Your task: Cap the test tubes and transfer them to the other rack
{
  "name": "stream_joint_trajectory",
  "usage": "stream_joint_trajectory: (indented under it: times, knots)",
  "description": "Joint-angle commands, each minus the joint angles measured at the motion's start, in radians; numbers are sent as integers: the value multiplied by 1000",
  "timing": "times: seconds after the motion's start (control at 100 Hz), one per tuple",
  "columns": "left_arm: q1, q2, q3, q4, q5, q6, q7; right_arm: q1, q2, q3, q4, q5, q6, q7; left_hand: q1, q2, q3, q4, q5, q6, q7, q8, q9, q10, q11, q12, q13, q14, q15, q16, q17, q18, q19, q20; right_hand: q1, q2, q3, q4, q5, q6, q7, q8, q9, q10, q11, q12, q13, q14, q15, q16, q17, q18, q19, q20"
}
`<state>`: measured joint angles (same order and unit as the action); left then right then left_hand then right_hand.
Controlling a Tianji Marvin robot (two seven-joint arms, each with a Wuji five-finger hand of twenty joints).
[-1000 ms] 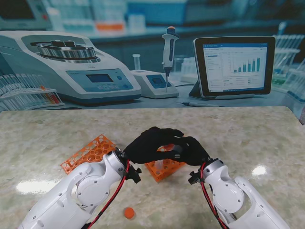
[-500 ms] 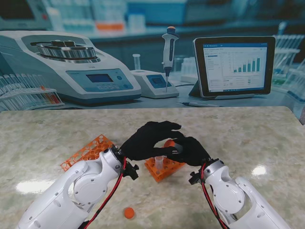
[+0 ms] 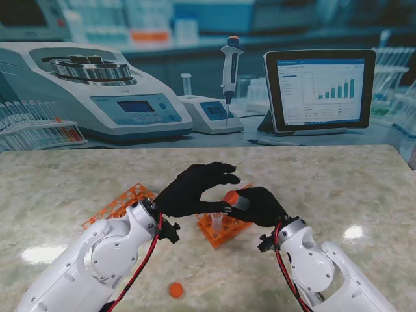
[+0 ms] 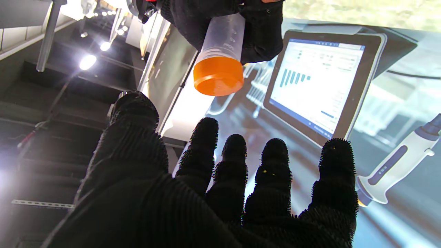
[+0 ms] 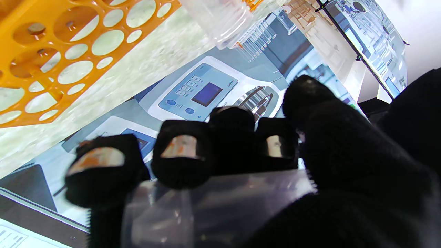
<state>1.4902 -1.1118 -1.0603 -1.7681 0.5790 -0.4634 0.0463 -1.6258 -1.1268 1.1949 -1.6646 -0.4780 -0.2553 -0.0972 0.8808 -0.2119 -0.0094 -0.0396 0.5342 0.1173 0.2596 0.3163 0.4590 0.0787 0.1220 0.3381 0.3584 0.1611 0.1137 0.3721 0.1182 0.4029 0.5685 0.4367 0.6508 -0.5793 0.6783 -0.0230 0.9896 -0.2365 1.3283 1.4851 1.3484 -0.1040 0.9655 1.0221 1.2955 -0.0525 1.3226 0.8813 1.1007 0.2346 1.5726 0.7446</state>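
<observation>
My right hand (image 3: pixel 259 205) is shut on a clear test tube (image 4: pixel 222 39) with an orange cap (image 3: pixel 231 197) on its end; in the right wrist view the curled fingers (image 5: pixel 181 155) wrap the tube's clear wall (image 5: pixel 213 203). My left hand (image 3: pixel 195 188) hovers just left of the cap with its fingers spread, holding nothing (image 4: pixel 234 179). Under both hands a small orange rack (image 3: pixel 229 231) holds an uncapped tube (image 3: pixel 216 220), also seen in the right wrist view (image 5: pixel 220 20). A second orange rack (image 3: pixel 120 207) lies flat to the left.
A loose orange cap (image 3: pixel 175 290) lies on the marble table near me, between the arms. At the back stand a centrifuge (image 3: pixel 97 91), a pipette on its stand (image 3: pixel 230 68) and a tablet (image 3: pixel 320 90).
My left hand has opened and drawn back to the left off the orange cap. The capped tube stays in my right hand, now plainly visible above the small rack.
</observation>
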Motion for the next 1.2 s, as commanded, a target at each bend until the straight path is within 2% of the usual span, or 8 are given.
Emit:
stream_joint_trajectory:
  times: [0.0, 0.47, 0.88, 1.04, 1.19]
  knots:
    - [8, 4, -5, 10, -7, -3, -7, -9, -3, 0, -7, -1, 0, 1, -30, -10, -2, 18, -25, 28, -33, 14, -43, -4, -17, -16, -29, -11, -17, -16, -14, 3, -46, -29, 40, 43, 14, 16, 20, -28, 26, 27, 28, 23, 33, 8, 25, -66, 82, 27, 27, -17, 86, 7]
    - [20, 4, -9, 39, -27, -20, -8, -10, -3, 1, -8, -4, 2, -1, -56, -46, 5, 15, -10, 38, -47, 27, -34, 0, -15, -16, -14, -3, -11, -16, -1, 4, -46, -15, 40, 43, 14, 16, 20, -28, 26, 27, 28, 23, 32, 7, 25, -65, 82, 26, 27, -17, 86, 7]
    - [-2, 2, 19, 65, -22, -12, -2, -10, -2, 3, -10, -6, 1, 1, -10, -75, 43, 21, 5, 41, -36, 44, -28, 3, -14, -17, -2, -17, -5, -14, 10, -1, -36, -9, 39, 41, 13, 16, 20, -28, 26, 27, 28, 24, 33, 7, 25, -65, 82, 26, 27, -17, 86, 7]
    - [-9, -2, 28, 71, -17, -13, 12, -11, -2, 3, -12, -6, 4, 2, 16, -63, 75, 23, 23, 36, -8, 62, -14, 7, -8, -14, 11, -19, 2, -10, 23, -3, -23, -5, 40, 41, 13, 16, 20, -28, 26, 27, 28, 24, 33, 7, 25, -65, 82, 26, 27, -17, 86, 7]
    - [-15, -4, 38, 75, -23, -11, 17, -13, -2, 5, -14, -7, 3, 3, 30, -54, 130, 20, 27, 25, 84, 124, 0, 10, -3, -12, 26, -23, 9, -2, 33, -3, 4, -2, 39, 42, 13, 16, 20, -28, 26, 27, 28, 24, 33, 7, 25, -65, 82, 26, 27, -17, 86, 7]
